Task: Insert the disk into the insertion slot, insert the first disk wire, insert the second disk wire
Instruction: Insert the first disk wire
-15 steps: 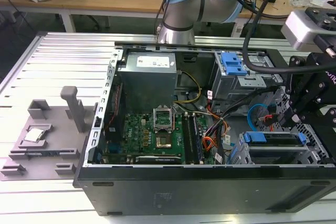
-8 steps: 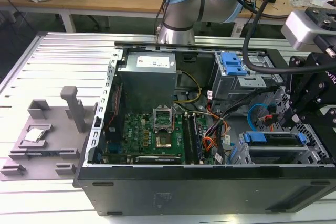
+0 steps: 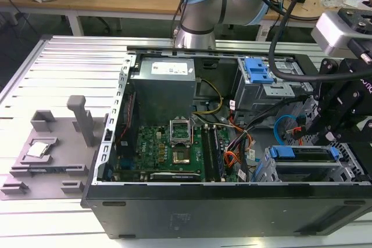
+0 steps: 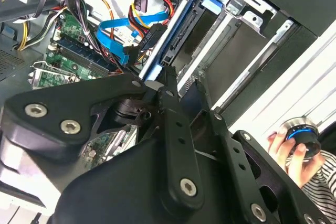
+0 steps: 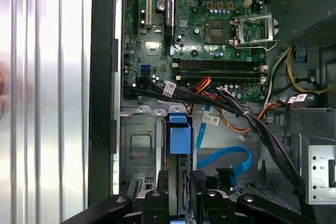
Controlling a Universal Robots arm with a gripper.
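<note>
Slatted aluminium table [image 3: 70, 56] carries an open computer case [image 3: 221, 213], with wooden benches behind it at the far side. A grey fixture tray [image 3: 46, 155] lies on the table at the exterior view's left.

Inside the case, the motherboard [image 3: 163, 149] fills the near left area, and the insertion slot [image 3: 351, 172] sits in the drive cage at the near right corner. The disk [image 3: 305, 171] lies in that slot, its blue carrier showing at both ends.

In the first wrist view the gripper [image 5: 179, 184] hangs right at the disk's end. It is not gripping the disk.

The first disk wire [image 5: 202, 85] runs across the case floor from the motherboard side, near the disk. The second disk wire [image 5: 226, 156] curls in a loop just beside the disk, its dark plug close to the gripper.

In the second wrist view a person's hand [image 4: 286, 153] holds a round knob [image 4: 300, 135] outside the case.
</note>
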